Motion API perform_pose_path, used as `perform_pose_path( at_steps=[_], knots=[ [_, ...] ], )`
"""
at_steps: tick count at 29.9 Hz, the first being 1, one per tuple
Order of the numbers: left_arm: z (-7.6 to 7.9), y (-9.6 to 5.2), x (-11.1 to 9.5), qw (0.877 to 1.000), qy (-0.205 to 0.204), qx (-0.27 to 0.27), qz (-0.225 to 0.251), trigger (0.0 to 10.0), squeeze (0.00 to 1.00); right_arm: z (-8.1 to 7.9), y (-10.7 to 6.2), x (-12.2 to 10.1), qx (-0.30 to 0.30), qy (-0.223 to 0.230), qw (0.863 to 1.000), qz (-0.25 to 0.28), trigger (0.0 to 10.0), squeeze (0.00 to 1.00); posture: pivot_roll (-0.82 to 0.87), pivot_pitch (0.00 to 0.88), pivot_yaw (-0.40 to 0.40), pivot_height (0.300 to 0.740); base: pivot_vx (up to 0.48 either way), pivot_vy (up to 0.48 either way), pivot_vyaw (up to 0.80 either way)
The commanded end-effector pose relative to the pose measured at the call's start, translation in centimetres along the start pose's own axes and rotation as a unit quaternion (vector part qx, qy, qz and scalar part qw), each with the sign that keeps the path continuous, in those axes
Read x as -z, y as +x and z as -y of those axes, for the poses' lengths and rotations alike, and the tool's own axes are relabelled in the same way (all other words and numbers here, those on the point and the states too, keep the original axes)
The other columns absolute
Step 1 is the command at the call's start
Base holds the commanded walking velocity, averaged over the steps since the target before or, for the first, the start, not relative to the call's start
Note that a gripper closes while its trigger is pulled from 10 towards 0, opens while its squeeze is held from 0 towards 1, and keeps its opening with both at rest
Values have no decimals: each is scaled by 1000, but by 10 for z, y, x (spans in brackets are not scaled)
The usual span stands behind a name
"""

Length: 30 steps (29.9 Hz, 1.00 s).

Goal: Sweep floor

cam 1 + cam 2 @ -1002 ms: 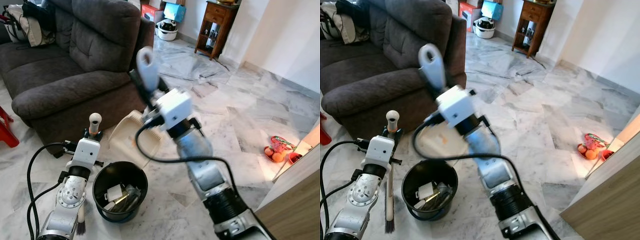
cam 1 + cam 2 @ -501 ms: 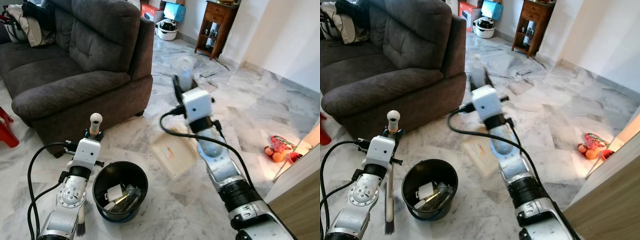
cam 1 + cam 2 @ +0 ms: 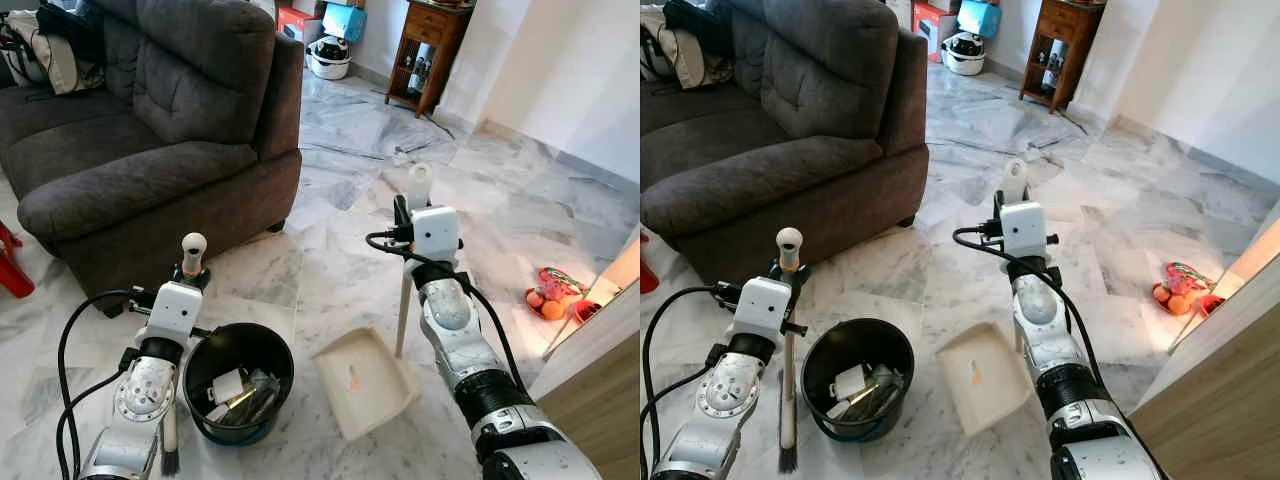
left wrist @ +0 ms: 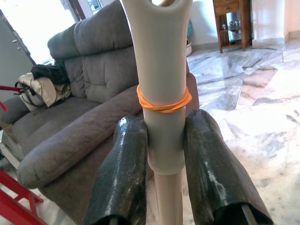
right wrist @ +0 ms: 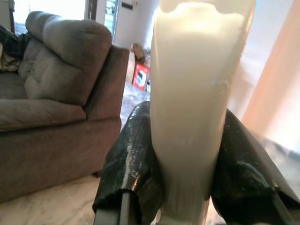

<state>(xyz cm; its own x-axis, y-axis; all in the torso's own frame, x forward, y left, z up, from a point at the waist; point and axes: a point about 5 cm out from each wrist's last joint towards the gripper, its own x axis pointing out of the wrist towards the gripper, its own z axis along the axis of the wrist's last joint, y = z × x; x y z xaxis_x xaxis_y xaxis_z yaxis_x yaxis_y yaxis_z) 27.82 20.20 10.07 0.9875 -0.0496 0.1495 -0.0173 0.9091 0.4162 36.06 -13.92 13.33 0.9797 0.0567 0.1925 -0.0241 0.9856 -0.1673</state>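
My left gripper [image 4: 164, 136] is shut on the cream handle of a broom [image 3: 788, 370], just under an orange rubber band [image 4: 164, 104]. The broom stands upright beside a black bin [image 3: 238, 385] with its bristles [image 3: 788, 460] on the floor. Scraps of rubbish lie inside the bin. My right gripper [image 5: 185, 140] is shut on the white upright handle [image 3: 402, 300] of a cream dustpan [image 3: 365, 385]. The pan rests on the marble floor just right of the bin, with a small orange speck on it.
A dark grey sofa [image 3: 150, 120] stands at the left, with a red stool [image 3: 12, 265] by it. Oranges lie at the right, near a wooden panel [image 3: 600, 410]. A wooden cabinet [image 3: 430, 50] stands at the back.
My right arm has swung the dustpan from its raised tilt above the bin over to the right and down onto the floor. The left arm and broom have stayed put.
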Motion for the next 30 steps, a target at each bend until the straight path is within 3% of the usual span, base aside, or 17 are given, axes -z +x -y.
perform_pose_path(
  at_steps=[1,15,30],
  knots=[
    [-1,0,-7,1000,5,-4,18,10000,0,11,5,-4,12,15,1000,0,10000,0,223,0,-93,740,0,0,0],
    [0,-3,-5,1000,-3,-6,16,10000,0,23,0,11,24,41,998,-28,10000,0,218,0,-94,740,0,0,0],
    [3,-2,-6,1000,-4,-1,19,10000,0,24,-1,16,20,53,998,-35,10000,0,209,0,-91,740,0,0,0]
  ],
)
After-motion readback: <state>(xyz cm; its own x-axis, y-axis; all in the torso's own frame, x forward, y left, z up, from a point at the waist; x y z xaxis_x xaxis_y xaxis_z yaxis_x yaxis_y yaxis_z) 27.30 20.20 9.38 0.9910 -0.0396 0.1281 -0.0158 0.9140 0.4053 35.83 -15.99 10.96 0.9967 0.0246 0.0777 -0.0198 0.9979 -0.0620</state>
